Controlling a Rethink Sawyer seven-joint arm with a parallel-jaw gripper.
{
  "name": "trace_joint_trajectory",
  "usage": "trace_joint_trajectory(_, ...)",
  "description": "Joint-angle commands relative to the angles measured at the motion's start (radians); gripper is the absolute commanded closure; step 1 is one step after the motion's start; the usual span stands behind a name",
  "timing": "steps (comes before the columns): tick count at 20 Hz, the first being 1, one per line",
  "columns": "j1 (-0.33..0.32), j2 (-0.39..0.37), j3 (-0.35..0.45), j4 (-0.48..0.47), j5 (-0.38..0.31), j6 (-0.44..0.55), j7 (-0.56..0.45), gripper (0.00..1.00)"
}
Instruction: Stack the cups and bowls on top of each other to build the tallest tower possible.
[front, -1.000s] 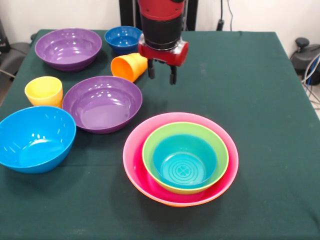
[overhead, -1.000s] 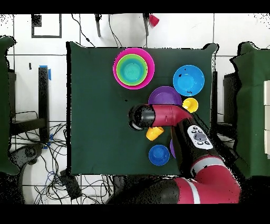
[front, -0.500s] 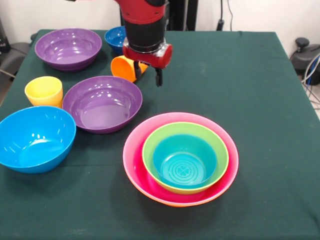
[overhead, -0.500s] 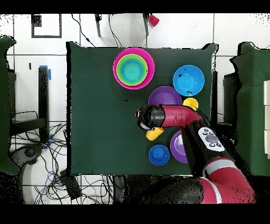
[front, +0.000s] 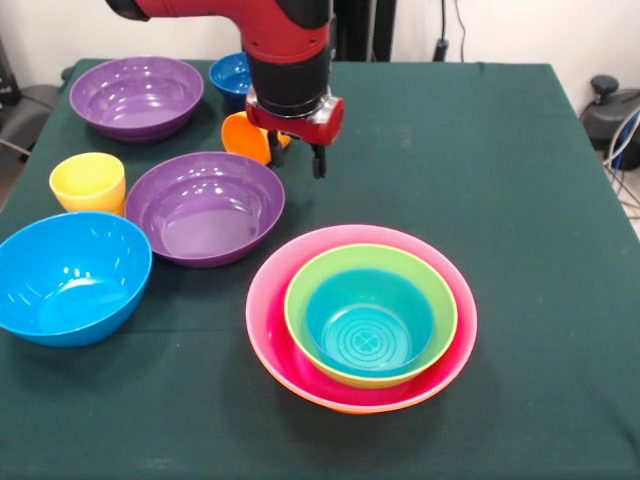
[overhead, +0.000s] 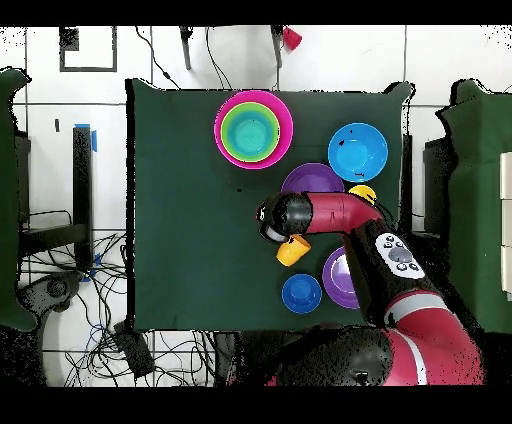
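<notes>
My gripper (front: 297, 160) is open and empty. It hangs low just right of the orange cup (front: 243, 137), which lies on its side; one finger (front: 275, 155) is at the cup's rim. The yellow cup (front: 88, 182) stands upright at the left. The tower (front: 362, 318) is a pink bowl in an orange one, holding a green bowl and a teal bowl. Two purple bowls (front: 137, 95) (front: 205, 207), a light blue bowl (front: 70, 277) and a small dark blue bowl (front: 226, 74), partly hidden by the arm, stand apart. Overhead, the gripper (overhead: 272, 220) is next to the orange cup (overhead: 293, 250).
The table has a dark green cloth (front: 480, 180). The loose bowls and cups crowd its left half in the front view. The red arm (overhead: 335, 212) reaches over the purple bowls in the overhead view. Cables lie on the floor around the table.
The gripper has moved left in the front view, from beside the orange cup to its rim, and now covers part of the cup. The bowls and cups have not moved.
</notes>
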Motion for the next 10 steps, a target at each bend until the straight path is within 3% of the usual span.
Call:
trace_joint_trajectory(1, 0.002, 0.039, 0.094, -0.061, -0.091, 0.055, -0.268, 0.0)
trace_joint_trajectory(7, -0.004, 0.019, 0.086, -0.025, -0.111, 0.041, -0.26, 0.0)
trace_joint_trajectory(10, 0.003, 0.03, 0.086, -0.057, -0.114, 0.065, -0.275, 0.0)
